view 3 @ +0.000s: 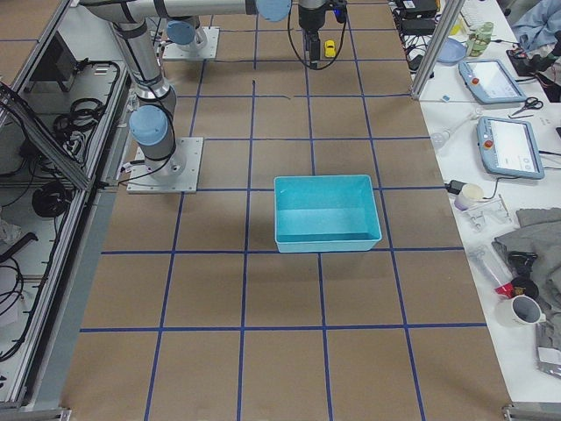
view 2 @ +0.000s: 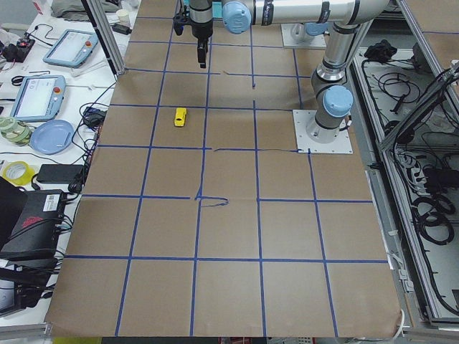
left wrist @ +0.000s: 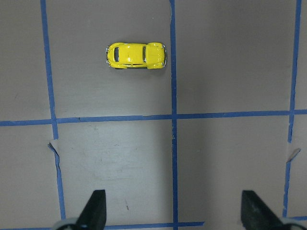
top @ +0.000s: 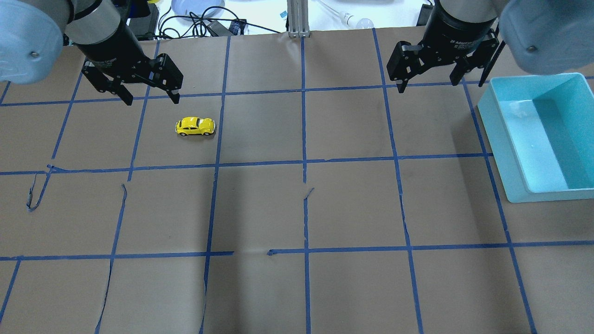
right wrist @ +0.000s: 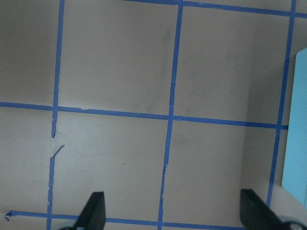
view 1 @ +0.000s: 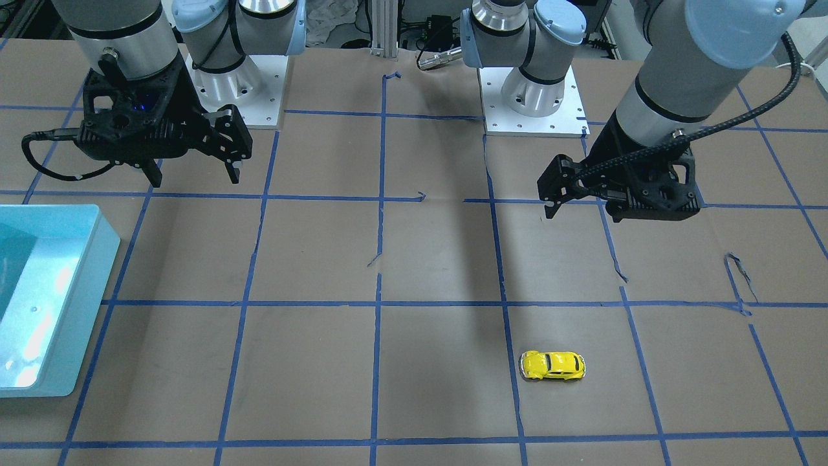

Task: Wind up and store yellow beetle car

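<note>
Yellow beetle car [top: 195,126], glossy (dark windows, silver bumpers) | left gripper [top: 152,100], right gripper [top: 429,86]: spread wide, empty

Tiny print on the right wrist collar [top: 464,44] is illegible.

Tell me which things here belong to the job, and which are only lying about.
Belong to the job: yellow beetle car; teal bin, likely its store; left gripper and right gripper, both open.

Lying about, off the table: tablet, blue plate, tape roll, mug.
</note>
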You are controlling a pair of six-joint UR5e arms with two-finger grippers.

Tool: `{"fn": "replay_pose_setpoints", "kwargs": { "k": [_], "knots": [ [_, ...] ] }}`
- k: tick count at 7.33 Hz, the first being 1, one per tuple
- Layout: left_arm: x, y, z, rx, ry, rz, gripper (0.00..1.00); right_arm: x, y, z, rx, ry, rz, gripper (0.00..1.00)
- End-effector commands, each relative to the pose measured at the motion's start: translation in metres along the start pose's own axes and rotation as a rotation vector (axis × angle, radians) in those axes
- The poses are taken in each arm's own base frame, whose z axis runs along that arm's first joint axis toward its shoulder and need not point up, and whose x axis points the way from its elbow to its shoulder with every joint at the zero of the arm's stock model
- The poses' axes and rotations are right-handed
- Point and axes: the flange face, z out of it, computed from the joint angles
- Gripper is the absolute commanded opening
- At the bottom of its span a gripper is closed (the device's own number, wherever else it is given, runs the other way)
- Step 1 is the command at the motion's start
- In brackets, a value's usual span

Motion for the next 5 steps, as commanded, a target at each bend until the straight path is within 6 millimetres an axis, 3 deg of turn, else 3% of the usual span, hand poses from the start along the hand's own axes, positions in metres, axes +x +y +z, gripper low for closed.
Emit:
{"fn": "replay_pose_setpoints", "kwargs": {
  "k": [1, 5],
  "knots": [
    [0.0004, 0.0016, 0.0027, -0.004, 0.001, 0.005, 1.0, 0.0, 0.0002, 0.0002, -0.002, 0.0, 0.0, 1.0],
    [-0.003, -0.0026, 0.0035, -0.014, -0.02, -0.069, 1.0, 0.0, 0.0, 0.0, 0.0, 0.0, 0.0, 1.0]
  ]
}}
